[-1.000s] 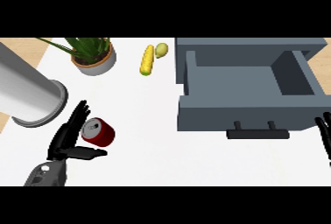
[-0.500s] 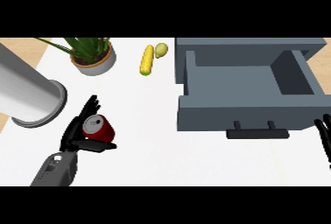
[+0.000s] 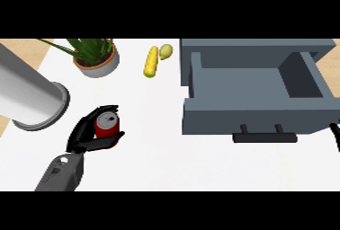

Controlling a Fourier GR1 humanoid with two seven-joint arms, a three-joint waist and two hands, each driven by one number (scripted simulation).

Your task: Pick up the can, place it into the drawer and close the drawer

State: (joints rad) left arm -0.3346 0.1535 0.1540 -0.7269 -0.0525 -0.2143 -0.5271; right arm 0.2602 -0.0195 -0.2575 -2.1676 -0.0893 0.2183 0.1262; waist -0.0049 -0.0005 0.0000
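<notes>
The black left hand point(image 3: 90, 134) was curled around the small red can with a silver top point(image 3: 105, 125), holding it on the white counter top point(image 3: 159, 152). To the right of that hand lay a wide bare stretch of white counter, and past it stood the grey open drawer box point(image 3: 256, 96) with its dark handle point(image 3: 264, 137) sticking out at the front. The drawer was pulled open and its inside looked bare. Just to the left of the hand, a big shiny silver cylinder point(image 3: 30, 96) lay tilted, its round rim close to the fingers. Farther up from the hand stood a green plant in a grey pot point(image 3: 95, 57). A yellow corn cob point(image 3: 151, 63) and a small pale round fruit point(image 3: 166, 51) lay beside it. The right hand point(image 3: 334, 134) showed only as a thin dark sliver at the right edge, so I could not tell its fingers. No writing could be read on the can.
</notes>
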